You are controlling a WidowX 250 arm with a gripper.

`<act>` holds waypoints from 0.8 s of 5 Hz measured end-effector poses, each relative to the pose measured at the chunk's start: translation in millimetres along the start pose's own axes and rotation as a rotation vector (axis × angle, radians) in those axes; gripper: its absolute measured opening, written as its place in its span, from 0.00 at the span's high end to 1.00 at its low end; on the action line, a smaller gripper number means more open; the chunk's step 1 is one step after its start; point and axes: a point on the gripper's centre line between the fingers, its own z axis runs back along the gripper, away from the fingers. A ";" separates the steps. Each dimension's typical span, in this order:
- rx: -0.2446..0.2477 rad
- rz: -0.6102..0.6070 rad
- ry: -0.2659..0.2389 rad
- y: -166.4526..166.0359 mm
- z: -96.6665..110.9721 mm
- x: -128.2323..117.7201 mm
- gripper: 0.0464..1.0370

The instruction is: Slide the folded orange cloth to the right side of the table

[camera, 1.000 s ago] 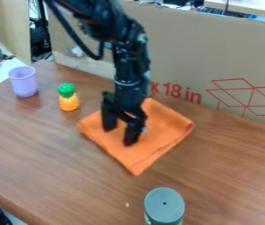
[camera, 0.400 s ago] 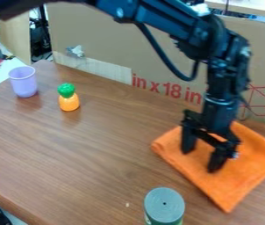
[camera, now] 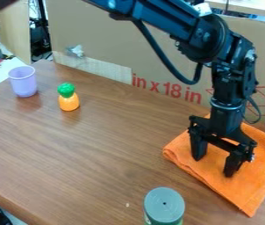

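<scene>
The black gripper [camera: 212,168] stands over the orange cloth [camera: 249,181] at the right of the table, its two fingertips apart and pointing down at the cloth. Whether the tips press on the fabric, I cannot tell. The cloth lies flat, with a folded edge along its left side, and the gripper covers part of it. Far to the left are a toy pineapple [camera: 69,102], orange with a green top, and a light purple cup [camera: 23,82], both upright.
A can with a grey-green lid [camera: 164,205] stands at the front edge of the view. A large cardboard panel [camera: 176,57] walls off the back of the wooden table [camera: 99,154]. The table's front edge runs across the lower left.
The gripper and the orange cloth have both moved from the middle of the table to the right and somewhat toward the front. Pineapple, cup and can have stayed in place.
</scene>
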 end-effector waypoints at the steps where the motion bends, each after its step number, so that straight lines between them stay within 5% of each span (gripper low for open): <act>1: -0.005 0.141 -0.055 27.5 28.4 -7.2 0.04; 3: -0.105 0.186 -0.165 81.6 97.8 -2.8 0.04; 4: 0.007 0.173 -0.148 111.4 129.7 -42.0 0.04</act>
